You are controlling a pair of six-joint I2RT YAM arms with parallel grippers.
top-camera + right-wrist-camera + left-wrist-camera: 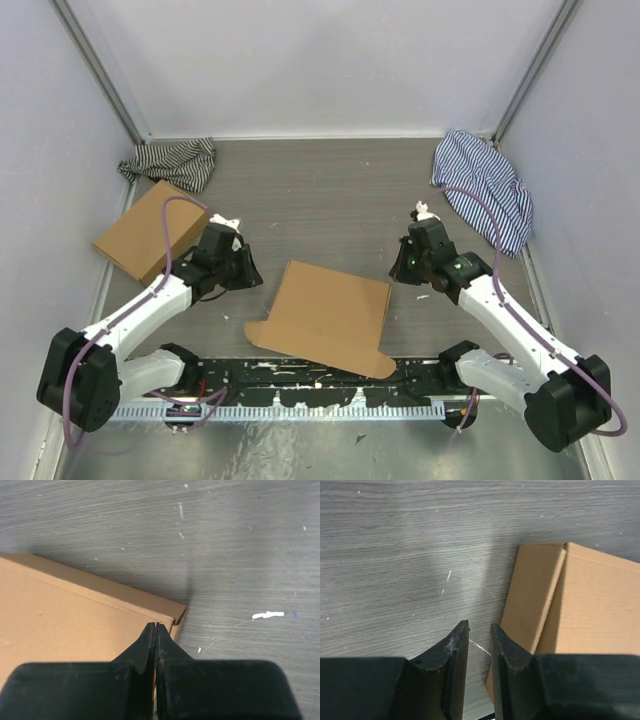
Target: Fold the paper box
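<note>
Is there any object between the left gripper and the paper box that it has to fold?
Nothing visible does. Only bare table lies between the left gripper and the paper box. The other cardboard box lies farther left, off this path.

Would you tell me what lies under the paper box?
Only the grey table shows around the paper box; its near flaps overlap the black base rail. Anything beneath the cardboard is covered, so I cannot tell.
</note>
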